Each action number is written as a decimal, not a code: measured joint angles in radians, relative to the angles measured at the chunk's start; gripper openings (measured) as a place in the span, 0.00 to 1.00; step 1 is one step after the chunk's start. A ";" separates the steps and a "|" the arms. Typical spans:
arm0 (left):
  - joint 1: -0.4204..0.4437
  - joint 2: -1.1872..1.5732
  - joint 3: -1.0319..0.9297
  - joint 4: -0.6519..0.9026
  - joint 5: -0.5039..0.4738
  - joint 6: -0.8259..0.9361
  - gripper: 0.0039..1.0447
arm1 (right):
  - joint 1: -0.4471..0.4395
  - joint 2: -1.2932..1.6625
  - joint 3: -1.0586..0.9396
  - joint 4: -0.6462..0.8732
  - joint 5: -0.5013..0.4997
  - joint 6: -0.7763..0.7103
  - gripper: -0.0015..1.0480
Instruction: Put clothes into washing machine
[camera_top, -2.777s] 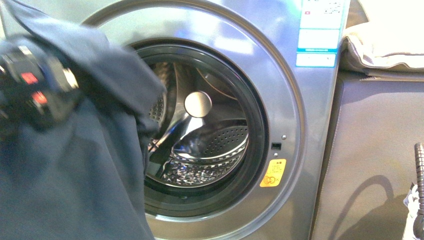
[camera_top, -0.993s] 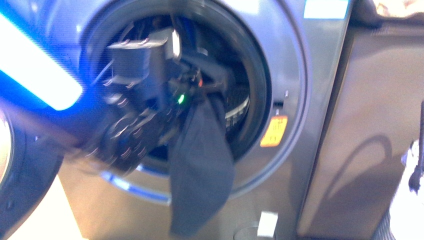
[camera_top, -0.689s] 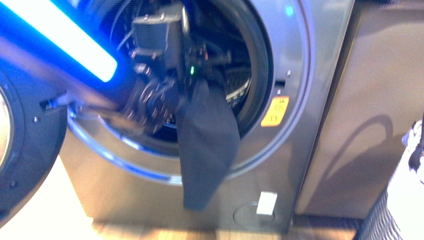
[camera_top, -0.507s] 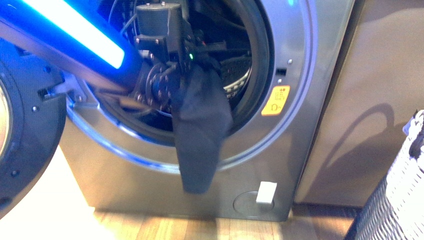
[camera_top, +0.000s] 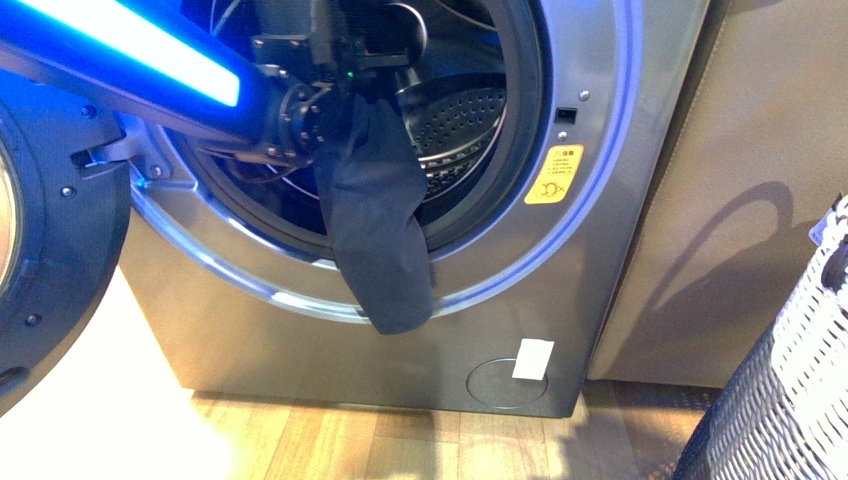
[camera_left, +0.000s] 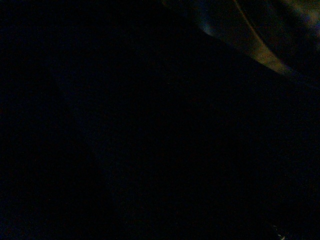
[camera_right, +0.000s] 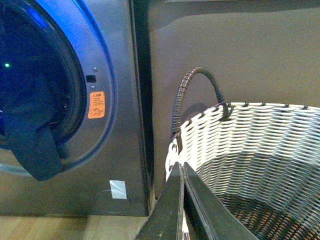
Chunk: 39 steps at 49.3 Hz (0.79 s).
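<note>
We see our left gripper (camera_top: 385, 60) deep inside the silver-grey front-loading washing machine (camera_top: 590, 240), grip unreadable, dark navy garment (camera_top: 378, 235) hanging over the porthole's six o'clock rim, while our right gripper (camera_right: 182, 200) sits pinched together.

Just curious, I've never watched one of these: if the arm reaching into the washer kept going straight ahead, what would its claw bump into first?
Probably the perforated steel drum at the back of the washing machine. The left gripper already points through the porthole with the dark clothes hanging below it. Depth is hard to judge.

Left wrist view is dark; blue glare rims the washing machine (camera_top: 560, 300), front view sharp.
</note>
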 joint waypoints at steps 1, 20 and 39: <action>-0.001 0.007 0.012 -0.001 -0.005 0.003 0.10 | 0.000 -0.001 0.000 0.000 0.000 0.000 0.02; -0.017 0.056 0.089 -0.114 -0.112 0.055 0.10 | 0.000 -0.002 0.000 0.000 0.000 0.000 0.02; -0.006 0.047 -0.050 -0.132 -0.054 0.005 0.74 | 0.000 -0.002 0.000 0.000 0.000 0.000 0.02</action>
